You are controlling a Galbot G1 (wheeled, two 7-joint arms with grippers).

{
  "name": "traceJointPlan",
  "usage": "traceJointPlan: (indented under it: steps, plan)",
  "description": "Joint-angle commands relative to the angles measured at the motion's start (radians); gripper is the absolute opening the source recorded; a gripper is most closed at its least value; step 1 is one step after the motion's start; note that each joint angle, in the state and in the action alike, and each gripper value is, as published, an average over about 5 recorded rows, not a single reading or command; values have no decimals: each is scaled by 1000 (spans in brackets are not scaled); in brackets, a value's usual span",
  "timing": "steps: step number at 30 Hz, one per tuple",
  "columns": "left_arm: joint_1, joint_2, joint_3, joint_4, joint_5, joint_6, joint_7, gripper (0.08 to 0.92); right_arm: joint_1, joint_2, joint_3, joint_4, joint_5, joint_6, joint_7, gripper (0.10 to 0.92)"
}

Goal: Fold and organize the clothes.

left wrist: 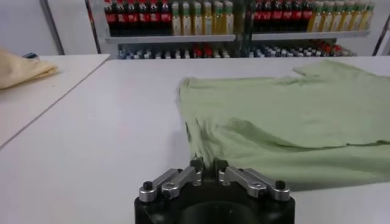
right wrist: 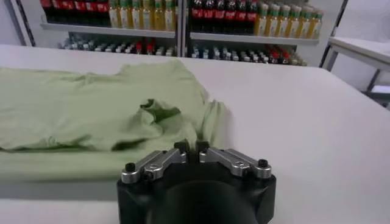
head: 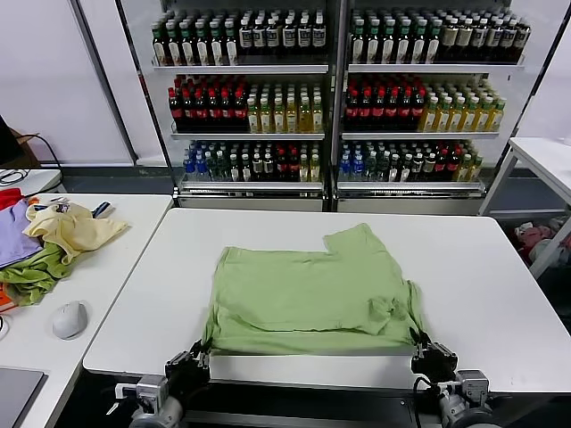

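Note:
The light green shirt (head: 303, 290) lies flat on the white table (head: 500, 294), folded, with one sleeve toward the shelves and a small bunched lump near its right front corner. My left gripper (head: 198, 355) is at the table's near edge, at the shirt's front left corner. In the left wrist view the left gripper (left wrist: 208, 164) is open by a narrow gap, and the shirt (left wrist: 292, 115) lies just beyond its tips. My right gripper (head: 426, 349) is at the front right corner. The right wrist view shows the right gripper (right wrist: 191, 147) slightly open too, with the shirt (right wrist: 79, 109) ahead of it.
A side table (head: 116, 267) on the left holds a pale yellow garment (head: 71, 227), a purple cloth (head: 13, 236), a darker green cloth (head: 31, 276) and a grey mouse (head: 70, 319). Bottle shelves (head: 330, 98) stand behind. Another white table (head: 544, 156) is at the far right.

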Motion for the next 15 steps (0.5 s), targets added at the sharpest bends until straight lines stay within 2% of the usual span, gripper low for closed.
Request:
traceJointPlan:
  steps: [1, 7, 15]
  plan:
    - [-26, 34, -71, -84, -30, -24, -2, 343, 98, -24, -8, 32, -2, 3, 10, 405]
    - [-291, 62, 0, 115, -136, -56, -18, 516, 424, -77, -109, -168, 77, -60, 31, 561]
    - [-615, 39, 157, 400, -175, -48, -35, 747, 811, -69, -294, -522, 107, -102, 38, 784]
